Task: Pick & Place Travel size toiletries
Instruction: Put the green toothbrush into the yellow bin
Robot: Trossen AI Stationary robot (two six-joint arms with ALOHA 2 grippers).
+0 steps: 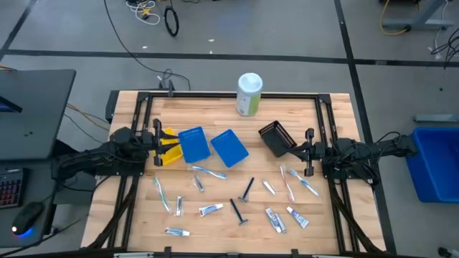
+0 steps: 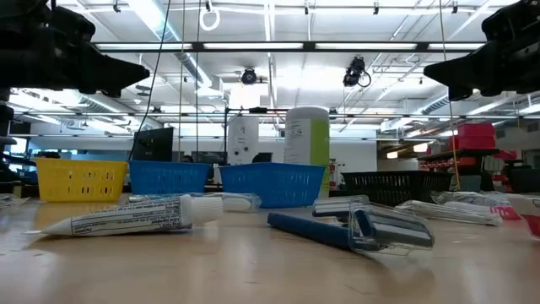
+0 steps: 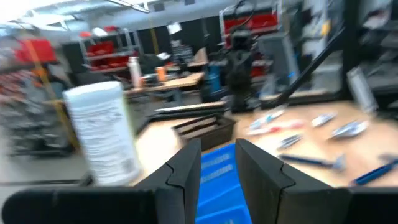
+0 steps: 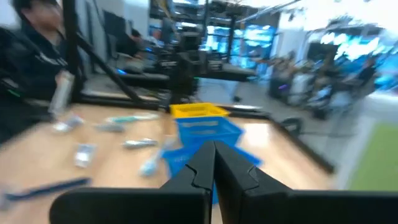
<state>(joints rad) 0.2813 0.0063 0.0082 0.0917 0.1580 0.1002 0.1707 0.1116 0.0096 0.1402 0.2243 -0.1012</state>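
Observation:
The toiletries lie loose on the near half of the wooden table: toothpaste tubes (image 1: pixel 210 210) (image 1: pixel 275 219), pale toothbrushes (image 1: pixel 209 171) (image 1: pixel 290 182) and dark razors (image 1: pixel 247 189) (image 1: pixel 238 212). In the low view a tube (image 2: pixel 126 219) and a razor (image 2: pixel 354 228) lie closest. My left gripper (image 1: pixel 158 138) hovers at the table's left, over the yellow tray, open and empty; its wrist view (image 3: pixel 217 171) shows a blue tray between its fingers. My right gripper (image 1: pixel 309 152) hovers at the table's right, beside the black tray, shut and empty (image 4: pixel 214 171).
A yellow tray (image 1: pixel 169 145), two blue trays (image 1: pixel 193 144) (image 1: pixel 229 147) and a black tray (image 1: pixel 277 137) stand in a row across the table's middle. A tall white-green canister (image 1: pixel 249 94) stands at the far edge. A blue bin (image 1: pixel 437 163) is beyond the table's right side.

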